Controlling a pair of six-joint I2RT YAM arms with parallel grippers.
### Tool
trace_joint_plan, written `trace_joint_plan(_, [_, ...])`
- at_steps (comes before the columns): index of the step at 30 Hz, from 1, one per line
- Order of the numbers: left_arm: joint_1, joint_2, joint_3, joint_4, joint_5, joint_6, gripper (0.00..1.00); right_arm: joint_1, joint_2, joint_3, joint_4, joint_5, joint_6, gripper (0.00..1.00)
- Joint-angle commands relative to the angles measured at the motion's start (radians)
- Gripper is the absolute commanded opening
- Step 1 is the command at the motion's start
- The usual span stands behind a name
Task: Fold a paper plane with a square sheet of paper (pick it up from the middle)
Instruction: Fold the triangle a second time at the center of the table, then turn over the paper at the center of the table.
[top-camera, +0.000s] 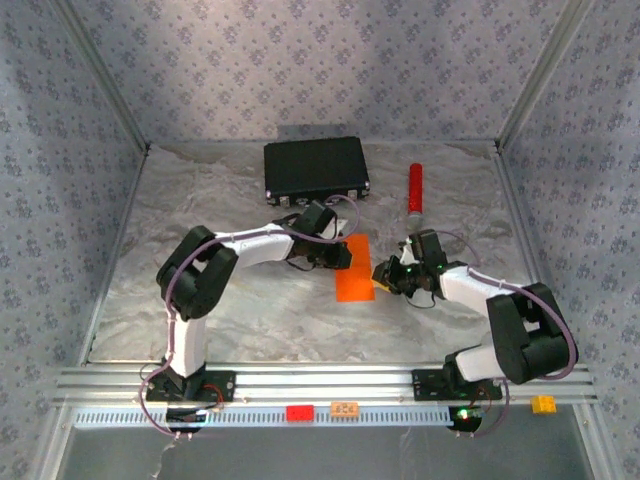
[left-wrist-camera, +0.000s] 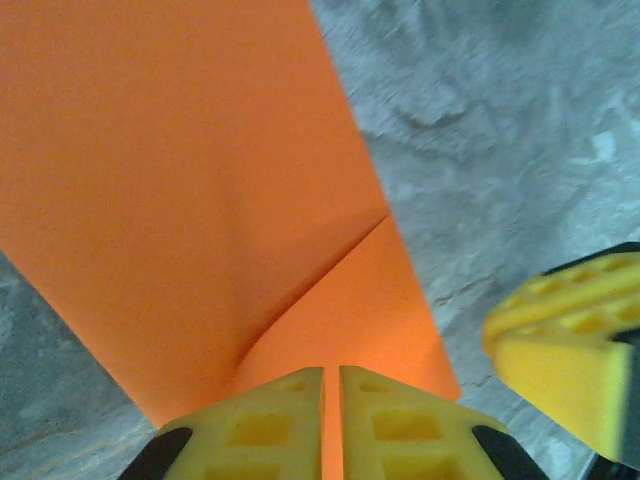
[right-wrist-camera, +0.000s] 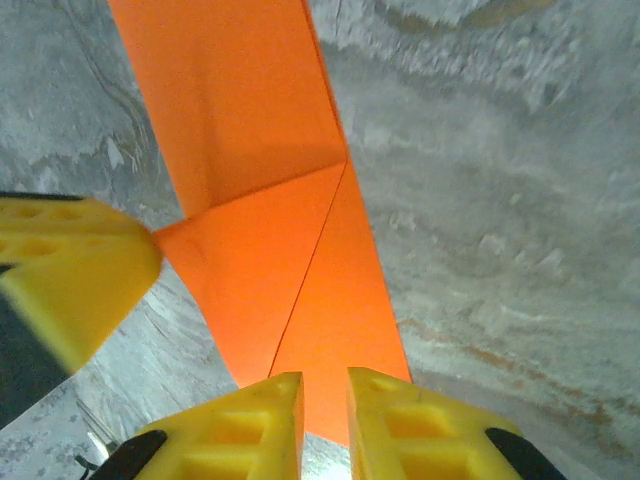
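Observation:
The square sheet of paper (top-camera: 353, 272) is bright orange and lies on the grey table between my two grippers, creased, with a corner flap folded over. My left gripper (top-camera: 340, 255) hovers at its left edge. In the left wrist view its jaws (left-wrist-camera: 331, 372) stand a thin slit apart over the paper (left-wrist-camera: 200, 180), pinching nothing. My right gripper (top-camera: 385, 275) is at the paper's right edge. In the right wrist view its jaws (right-wrist-camera: 325, 378) are a little wider apart above the paper (right-wrist-camera: 260, 150), with nothing gripped. Each wrist view catches a yellow finger of the other gripper at its side.
A black case (top-camera: 315, 168) sits at the back centre, and a red cylinder (top-camera: 415, 185) lies to its right. Small red (top-camera: 299, 412), orange (top-camera: 345, 408) and yellow (top-camera: 543, 404) blocks sit on the front rail. Patterned walls close in the table on three sides.

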Motion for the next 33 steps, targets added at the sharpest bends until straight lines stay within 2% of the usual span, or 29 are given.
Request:
trace_joint_plan(1, [-0.001, 0.039, 0.01, -0.053, -0.006, 0.034, 0.1, 0.022, -0.019, -0.014, -0.035, 0.026, 0.019, 0.24])
trace_joint_plan(14, [-0.005, 0.055, -0.077, -0.041, 0.014, 0.056, 0.04, 0.078, -0.015, -0.017, -0.073, 0.044, 0.033, 0.35])
trace_joint_plan(24, [-0.005, 0.052, -0.085, -0.041, 0.02, 0.061, 0.04, 0.096, 0.008, 0.005, -0.12, 0.07, 0.021, 0.38])
trace_joint_plan(33, [-0.005, 0.048, -0.094, -0.039, 0.021, 0.062, 0.03, 0.106, 0.05, 0.014, -0.065, 0.044, 0.038, 0.41])
